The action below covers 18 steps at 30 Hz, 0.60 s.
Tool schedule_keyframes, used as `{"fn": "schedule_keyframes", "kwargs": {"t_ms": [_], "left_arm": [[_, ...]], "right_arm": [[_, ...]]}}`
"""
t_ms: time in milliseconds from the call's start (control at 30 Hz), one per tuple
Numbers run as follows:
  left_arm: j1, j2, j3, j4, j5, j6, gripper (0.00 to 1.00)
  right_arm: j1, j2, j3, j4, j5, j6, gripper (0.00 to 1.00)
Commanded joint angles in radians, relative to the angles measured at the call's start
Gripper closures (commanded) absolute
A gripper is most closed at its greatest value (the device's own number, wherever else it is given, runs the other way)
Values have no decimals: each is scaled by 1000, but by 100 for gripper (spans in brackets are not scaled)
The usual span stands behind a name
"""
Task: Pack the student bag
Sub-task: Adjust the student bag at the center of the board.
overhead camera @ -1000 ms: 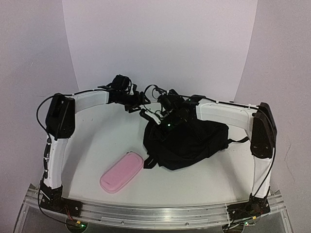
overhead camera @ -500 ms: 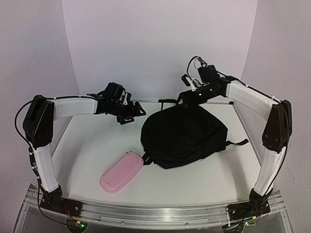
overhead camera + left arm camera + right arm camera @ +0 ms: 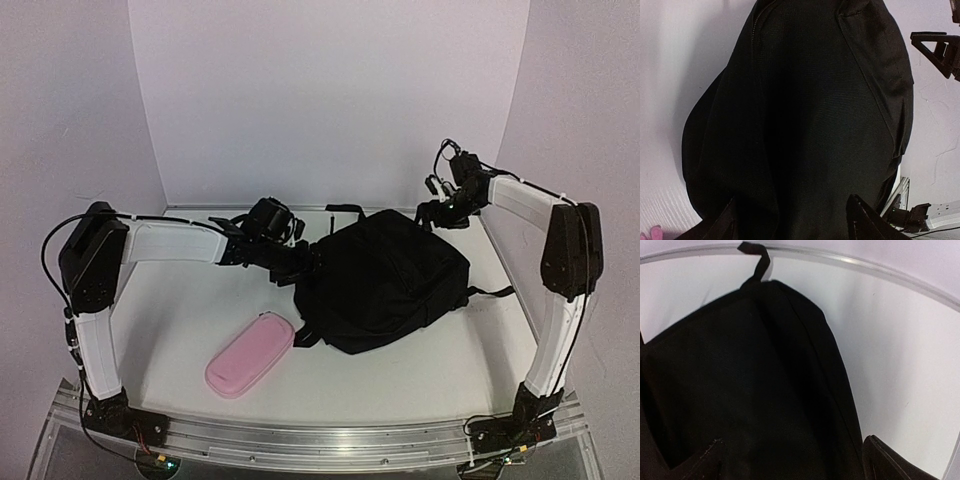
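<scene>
White tabletop (image 3: 190,300) carries everything. The student bag (image 3: 385,280), soft black fabric, lies flat on it right of the middle and towards the far side. A strap (image 3: 490,292) trails off the bag's right side and a small loop (image 3: 757,260) sticks out at its far edge.

The left arm (image 3: 170,242) reaches across low to the bag's left edge. The right arm (image 3: 520,195) is raised over the bag's far right corner.

A pink zip pencil case (image 3: 251,354) lies on the near left of the table, just beside the bag's near corner.

The left gripper (image 3: 303,262) is right at the bag's side, jaws spread wide, and its fingers (image 3: 860,217) frame the dark fabric. The right gripper (image 3: 437,212) hangs above the bag, jaws spread too, fingers (image 3: 887,460) well apart and holding nothing.
</scene>
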Motion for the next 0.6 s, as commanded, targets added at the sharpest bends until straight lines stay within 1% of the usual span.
{"fn": "schedule_keyframes", "kwargs": {"t_ms": [0,100,133,200,300,333,367,467,567], "left_arm": [[-21,21,-8,22,-27,-44,32],[-8,30,8,-6,-49,-44,44],[5,39,11,-11,-40,-50,51],[40,56,10,3,-2,-69,66],[100,100,21,44,63,-70,86],[123,120,50,42,79,-58,93],[135,148,89,27,88,-36,97],[173,242,233,-21,112,25,100],[204,351,424,-95,134,81,100]], "right_arm": [[-7,39,-4,-56,-53,-24,11],[-20,28,-51,-74,-87,-26,19],[-24,15,-70,-75,-99,-25,25],[-31,-20,-110,-77,-118,-22,33],[-33,-96,-198,-79,-152,-23,38],[-33,-128,-220,-79,-161,-21,39],[-33,-151,-247,-79,-174,-20,41],[-33,-229,-324,-82,-227,-6,45],[-32,-290,-405,-84,-332,22,45]]}}
